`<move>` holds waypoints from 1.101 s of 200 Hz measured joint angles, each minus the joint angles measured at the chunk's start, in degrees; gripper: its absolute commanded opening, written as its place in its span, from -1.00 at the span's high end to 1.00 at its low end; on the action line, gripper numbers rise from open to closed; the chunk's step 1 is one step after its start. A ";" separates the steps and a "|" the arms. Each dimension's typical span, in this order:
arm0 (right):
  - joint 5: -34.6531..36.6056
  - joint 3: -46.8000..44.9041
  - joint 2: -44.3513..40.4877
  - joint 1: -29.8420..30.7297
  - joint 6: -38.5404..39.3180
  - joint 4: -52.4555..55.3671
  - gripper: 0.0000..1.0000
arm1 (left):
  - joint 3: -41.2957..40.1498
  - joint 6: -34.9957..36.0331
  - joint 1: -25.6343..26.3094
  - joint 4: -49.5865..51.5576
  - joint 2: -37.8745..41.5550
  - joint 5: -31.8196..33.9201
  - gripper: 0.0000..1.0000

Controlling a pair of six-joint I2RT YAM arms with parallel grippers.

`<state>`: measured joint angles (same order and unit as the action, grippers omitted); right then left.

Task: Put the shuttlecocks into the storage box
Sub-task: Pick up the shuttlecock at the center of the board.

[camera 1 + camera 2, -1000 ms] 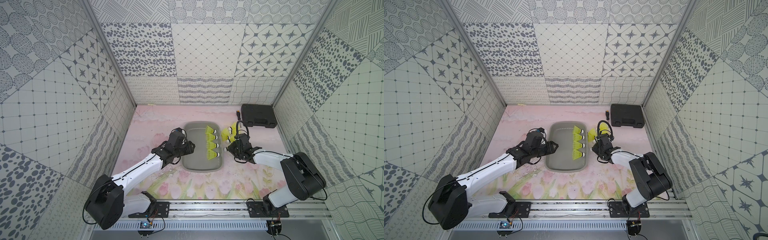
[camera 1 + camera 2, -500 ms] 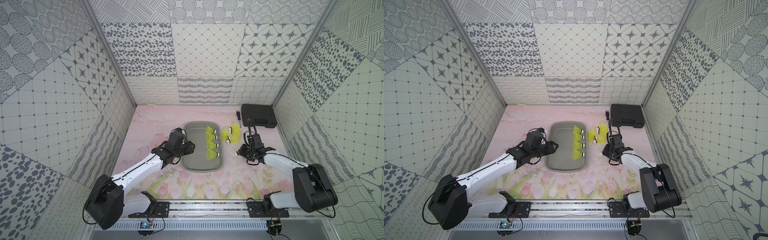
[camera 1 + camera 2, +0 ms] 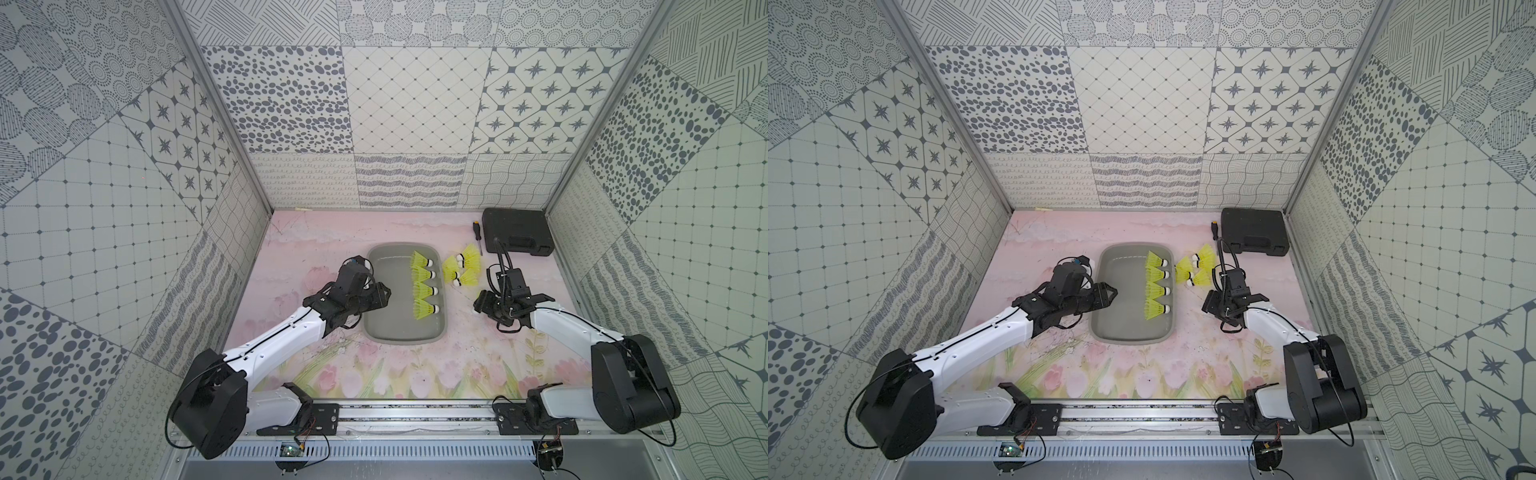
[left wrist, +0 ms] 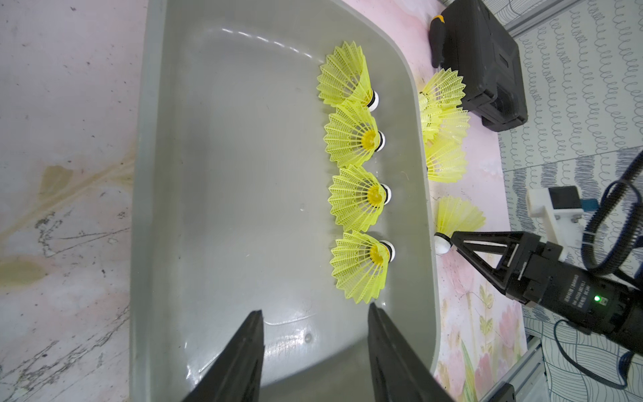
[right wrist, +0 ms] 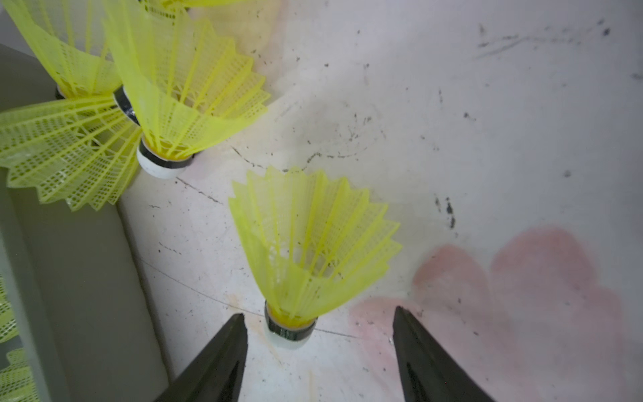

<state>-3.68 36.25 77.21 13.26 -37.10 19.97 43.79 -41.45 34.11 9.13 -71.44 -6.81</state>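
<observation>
The storage box (image 3: 390, 282) (image 3: 1125, 291) is a grey tray in mid-table. Several yellow-green shuttlecocks (image 3: 422, 291) (image 4: 355, 198) lie in a column along its right side. Four more shuttlecocks (image 3: 468, 253) (image 3: 1204, 253) (image 5: 184, 87) are clustered on the mat just right of the tray. Another shuttlecock (image 5: 313, 243) (image 4: 457, 215) lies on the mat with its white tip between the open jaws of my right gripper (image 5: 318, 311) (image 3: 482, 305), ungripped. My left gripper (image 4: 315, 308) (image 3: 384, 299) hangs open and empty over the tray's left rim.
A black hard case (image 3: 517, 230) sits in the back right corner. A screwdriver (image 3: 477, 235) lies beside it. Patterned walls close in three sides. The arms' rail (image 3: 415, 415) runs along the front.
My right gripper has moved right, away from the tray's side, and its jaws have opened. The left arm has not moved.
</observation>
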 measured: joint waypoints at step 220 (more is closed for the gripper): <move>12.02 -2.40 4.46 8.96 -5.86 -10.49 0.27 | 0.00 0.00 0.00 -0.52 -0.52 -1.49 -0.03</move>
<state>8.34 33.85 81.67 22.22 -42.96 9.47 43.79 -41.45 34.11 8.60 -71.96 -8.29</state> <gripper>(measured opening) 0.420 0.514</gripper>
